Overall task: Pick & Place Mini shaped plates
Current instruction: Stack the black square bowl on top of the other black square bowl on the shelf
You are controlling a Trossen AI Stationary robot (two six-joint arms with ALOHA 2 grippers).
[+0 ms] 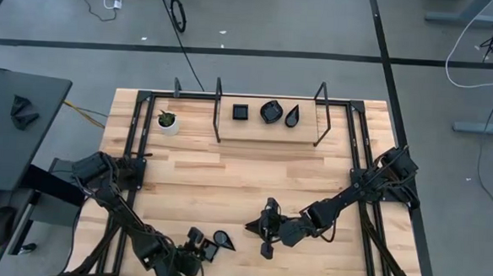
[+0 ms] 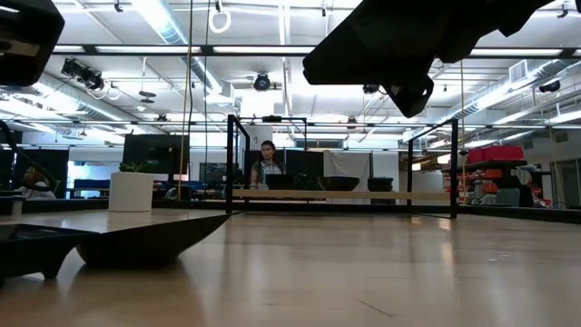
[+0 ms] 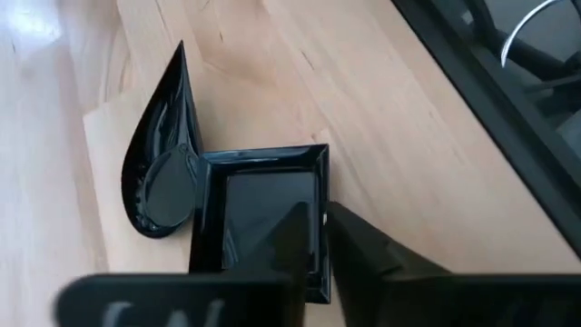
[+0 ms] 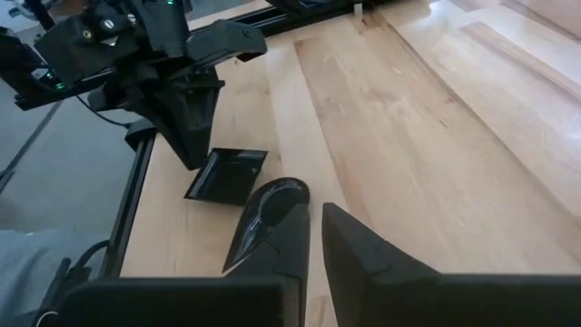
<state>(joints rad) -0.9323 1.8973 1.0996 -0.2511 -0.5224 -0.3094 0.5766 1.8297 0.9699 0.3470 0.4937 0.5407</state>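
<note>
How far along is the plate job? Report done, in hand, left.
Done: three glossy black mini plates on the raised wooden shelf. In hand: left gripper is at a black square plate's rim. Left: that plate and the black teardrop plate beside it. Right gripper waits mid-table.

No readable text in any view.
No letters, numbers, labels or brand signs can be read on any thing or in the room behind.

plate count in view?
5. On the back shelf: square plate, round plate, teardrop plate. At the table's front edge: front square, front teardrop. The arms may hide more.
</note>
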